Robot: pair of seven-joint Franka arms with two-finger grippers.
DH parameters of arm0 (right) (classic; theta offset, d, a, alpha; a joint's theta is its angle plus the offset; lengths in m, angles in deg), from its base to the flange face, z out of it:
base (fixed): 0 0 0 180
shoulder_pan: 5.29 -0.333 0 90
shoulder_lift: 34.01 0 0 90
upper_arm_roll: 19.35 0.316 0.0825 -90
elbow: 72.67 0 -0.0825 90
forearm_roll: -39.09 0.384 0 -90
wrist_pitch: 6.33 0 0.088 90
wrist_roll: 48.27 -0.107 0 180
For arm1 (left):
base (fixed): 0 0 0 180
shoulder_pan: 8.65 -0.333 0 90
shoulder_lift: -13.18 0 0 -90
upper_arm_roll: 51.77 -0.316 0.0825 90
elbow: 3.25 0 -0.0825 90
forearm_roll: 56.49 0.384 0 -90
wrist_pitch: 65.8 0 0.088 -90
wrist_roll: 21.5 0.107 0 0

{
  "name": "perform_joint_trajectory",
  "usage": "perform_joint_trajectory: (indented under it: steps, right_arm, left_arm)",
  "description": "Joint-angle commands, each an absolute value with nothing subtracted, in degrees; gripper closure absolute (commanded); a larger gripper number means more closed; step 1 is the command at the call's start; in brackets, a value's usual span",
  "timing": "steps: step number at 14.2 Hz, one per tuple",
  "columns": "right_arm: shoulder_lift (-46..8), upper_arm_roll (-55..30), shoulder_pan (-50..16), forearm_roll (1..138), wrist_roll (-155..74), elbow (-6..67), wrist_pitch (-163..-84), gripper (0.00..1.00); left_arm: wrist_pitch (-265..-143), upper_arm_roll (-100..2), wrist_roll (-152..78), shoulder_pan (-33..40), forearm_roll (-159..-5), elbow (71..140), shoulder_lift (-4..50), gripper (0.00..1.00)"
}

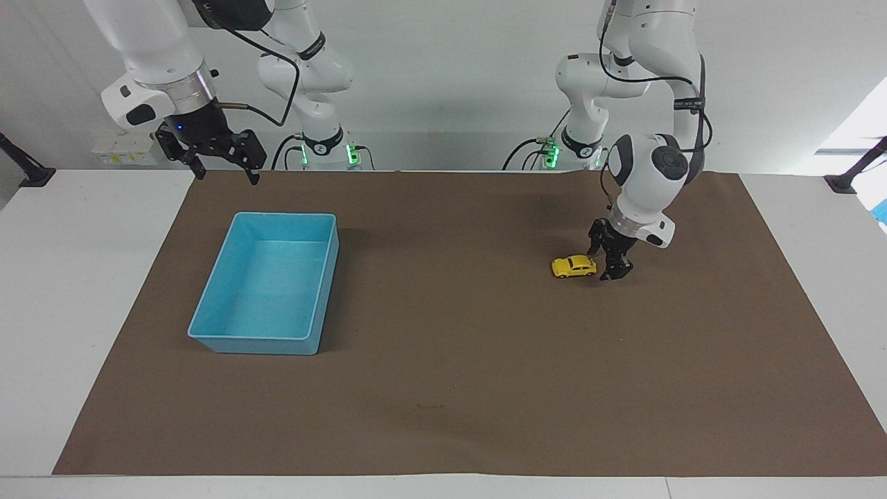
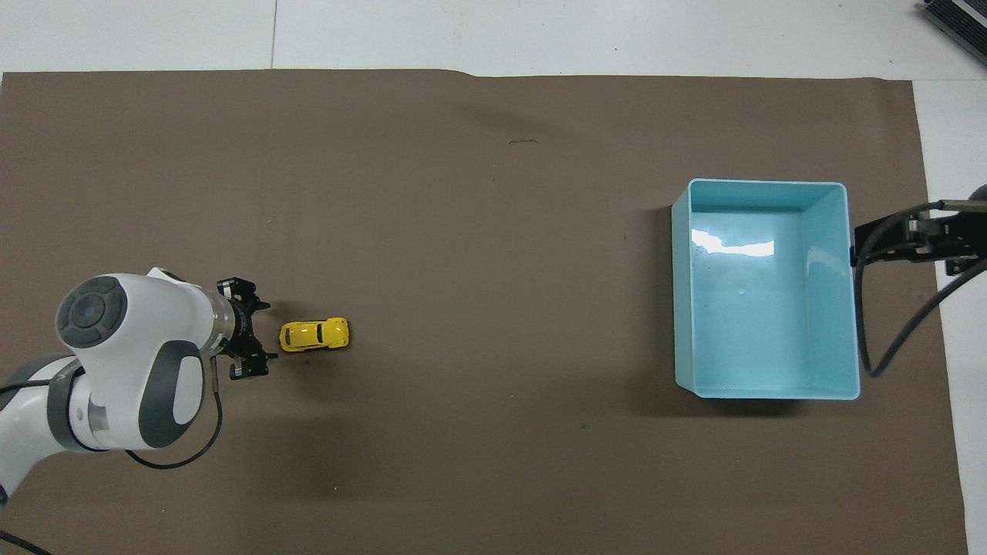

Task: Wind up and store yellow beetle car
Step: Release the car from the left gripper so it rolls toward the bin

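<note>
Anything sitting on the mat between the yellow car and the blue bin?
Nothing: between the yellow beetle car and the blue bin only bare brown mat shows, clearest in the overhead view.

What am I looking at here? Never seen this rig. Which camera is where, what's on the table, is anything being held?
Two white Franka robot arms stand at a table covered by a brown mat. One picture comes from a high camera facing the robots, the other from above their own end, looking forward and down.

On the mat lie a tiny yellow beetle toy car and an empty light-blue rectangular plastic bin, which sits toward the right arm's end.

Nothing is held. The left gripper is open, low beside the car and apart from it. The right gripper waits raised, open, near the bin's end closest to the robots.
</note>
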State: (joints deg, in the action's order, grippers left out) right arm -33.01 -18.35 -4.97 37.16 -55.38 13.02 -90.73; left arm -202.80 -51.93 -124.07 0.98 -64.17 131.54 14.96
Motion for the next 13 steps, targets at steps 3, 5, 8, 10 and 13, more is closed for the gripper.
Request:
perform_joint_trajectory:
  steps: [3,5,8,10,13]
  right_arm:
    - [-33.04,-17.59,-3.89,37.07,-53.81,13.03,-90.44,0.00]
    - [-33.04,-17.59,-3.89,37.07,-53.81,13.03,-90.44,0.00]
    - [-33.04,-17.59,-3.89,37.07,-53.81,13.03,-90.44,0.00]
    - [-33.04,-17.59,-3.98,37.07,-53.81,13.03,-90.44,0.00]
    - [-33.04,-17.59,-3.89,37.07,-53.90,13.03,-90.52,0.00]
  left_arm:
    - [-193.85,-51.42,-123.98,0.40,-63.25,122.53,15.64,0.00]
    - [-193.85,-51.42,-123.98,0.31,-63.25,122.17,15.73,0.00]
    - [-193.77,-51.42,-123.98,0.31,-63.25,121.56,15.73,0.00]
    - [-193.07,-51.42,-123.90,0.31,-63.25,120.77,15.81,0.00]
    - [-192.98,-51.42,-123.89,0.31,-63.25,120.41,15.90,0.00]
